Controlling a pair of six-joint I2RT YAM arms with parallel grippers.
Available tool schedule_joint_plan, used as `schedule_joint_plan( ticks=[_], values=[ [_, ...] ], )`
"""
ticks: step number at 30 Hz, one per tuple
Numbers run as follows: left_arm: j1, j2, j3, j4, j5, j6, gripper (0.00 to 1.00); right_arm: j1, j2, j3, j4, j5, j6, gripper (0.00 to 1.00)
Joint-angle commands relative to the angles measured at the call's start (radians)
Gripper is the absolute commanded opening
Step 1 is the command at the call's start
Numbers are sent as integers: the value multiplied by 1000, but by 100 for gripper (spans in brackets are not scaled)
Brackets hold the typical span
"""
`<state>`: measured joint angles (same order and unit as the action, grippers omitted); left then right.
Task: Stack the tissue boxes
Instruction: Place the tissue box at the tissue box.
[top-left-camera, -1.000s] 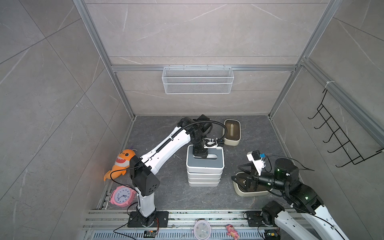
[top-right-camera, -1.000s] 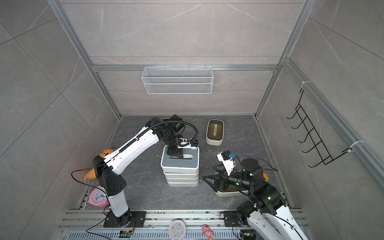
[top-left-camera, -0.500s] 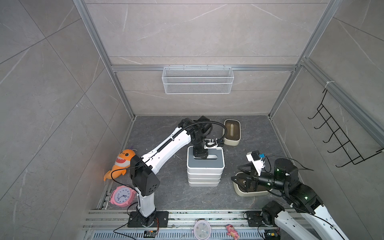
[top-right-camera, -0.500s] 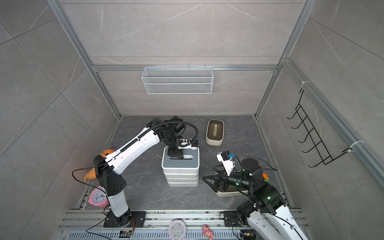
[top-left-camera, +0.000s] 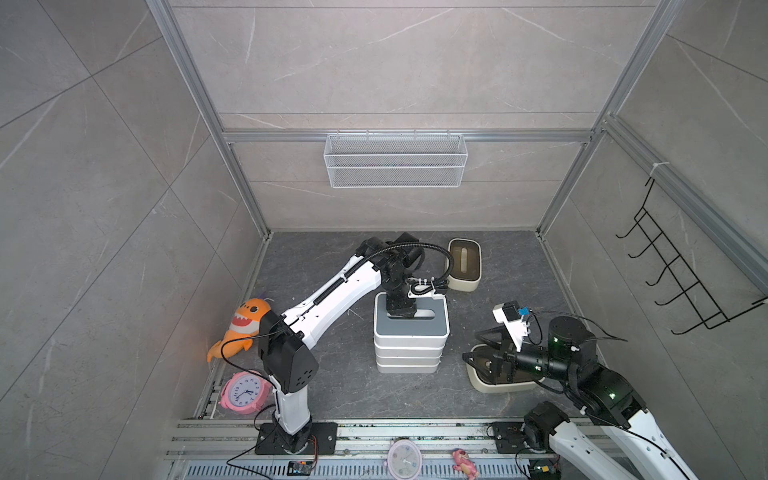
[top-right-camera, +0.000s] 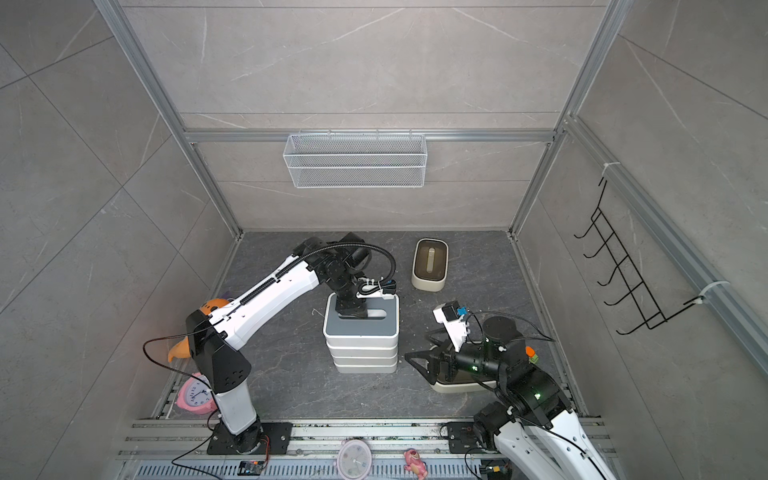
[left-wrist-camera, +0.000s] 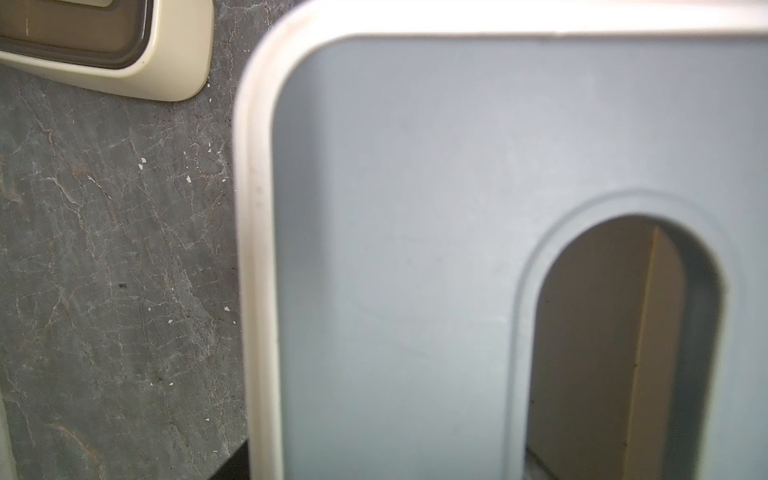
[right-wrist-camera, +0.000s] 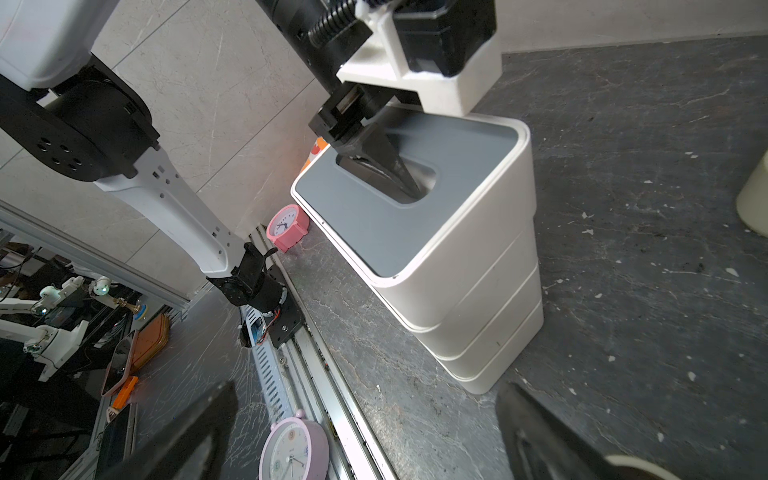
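Observation:
A white tissue box with a grey lid (top-left-camera: 417, 327) (top-right-camera: 363, 329) tops a stack (right-wrist-camera: 478, 291) of three white boxes at mid-floor. My left gripper (top-left-camera: 401, 311) (top-right-camera: 351, 311) is part open on this top box. One finger (right-wrist-camera: 386, 162) is down in the lid's slot (left-wrist-camera: 615, 332), and the other is hidden beyond the far long side. My right gripper (top-left-camera: 469, 345) (top-right-camera: 417, 344) (right-wrist-camera: 368, 386) stands open and empty, high above a cream box with a dark lid (top-left-camera: 494, 384) (top-right-camera: 453, 387) at the front right. Another cream box (top-left-camera: 464, 264) (top-right-camera: 430, 264) (left-wrist-camera: 124, 50) lies at the back.
An orange plush shark (top-left-camera: 245, 324) and a pink clock (top-left-camera: 245, 390) sit by the left arm's base. A wire basket (top-left-camera: 395, 160) hangs on the rear wall and a black hook rack (top-left-camera: 681, 282) on the right wall. A pale clock (top-left-camera: 405, 459) lies on the front rail.
The left gripper and the grey-lidded box have barely shifted on the stack. The right arm has not moved.

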<state>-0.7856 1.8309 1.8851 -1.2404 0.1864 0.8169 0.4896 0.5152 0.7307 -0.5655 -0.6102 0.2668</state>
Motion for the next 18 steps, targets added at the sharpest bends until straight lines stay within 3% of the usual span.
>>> schedule_joint_plan(
  ticks=[1, 18],
  values=[
    [-4, -55, -4, -4, 11, -11, 54, 2, 6, -6, 0, -11, -6, 100],
    [-6, -74, -6, 1, 10, -27, 63, 3, 11, 4, -8, -5, -6, 100]
  ],
)
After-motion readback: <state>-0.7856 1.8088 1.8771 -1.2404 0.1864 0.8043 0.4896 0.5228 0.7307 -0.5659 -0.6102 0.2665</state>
